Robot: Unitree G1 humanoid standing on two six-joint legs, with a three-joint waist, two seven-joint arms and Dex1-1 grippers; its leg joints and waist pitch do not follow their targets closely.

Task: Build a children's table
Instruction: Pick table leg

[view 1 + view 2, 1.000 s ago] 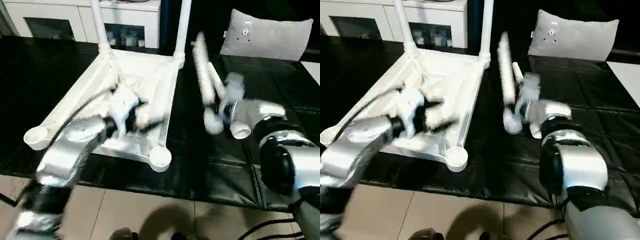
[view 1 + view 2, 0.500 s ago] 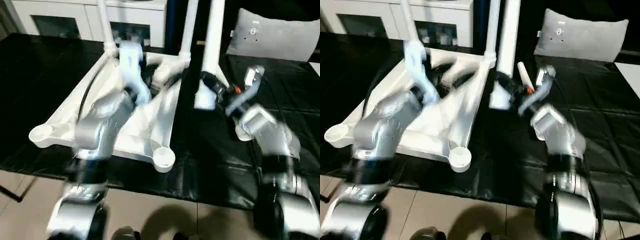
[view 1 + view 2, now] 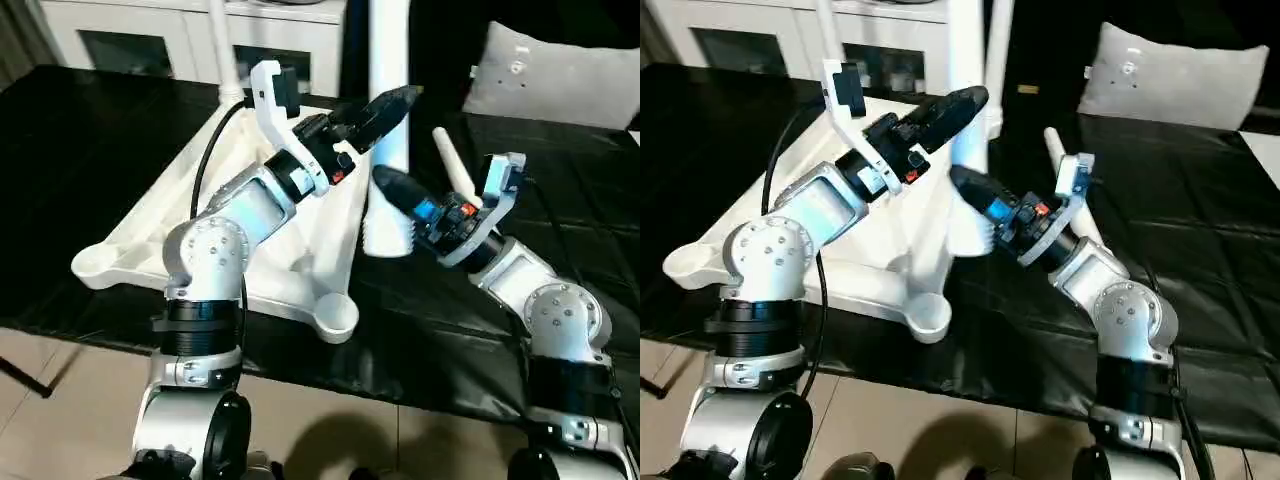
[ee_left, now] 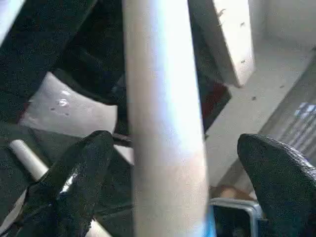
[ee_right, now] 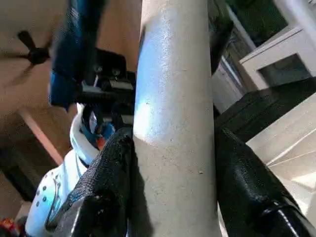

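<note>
Legs first: we see the tabletop (image 3: 300, 200) lying upside down on the black table cover (image 3: 90, 150), ribbed underside up, with two tube legs standing in its far sockets (image 3: 228, 60) and its near corner sockets open. Our right gripper (image 5: 173, 163) is clamped on a third leg (image 3: 388, 130), held upright just beside the tabletop's right edge — its wide end hangs above the cover. Our left gripper (image 4: 177, 163) stands wide apart around that leg higher up, the fingers (image 4: 74, 173) clear of it. A fourth leg (image 3: 455, 170) lies on the cover behind.
</note>
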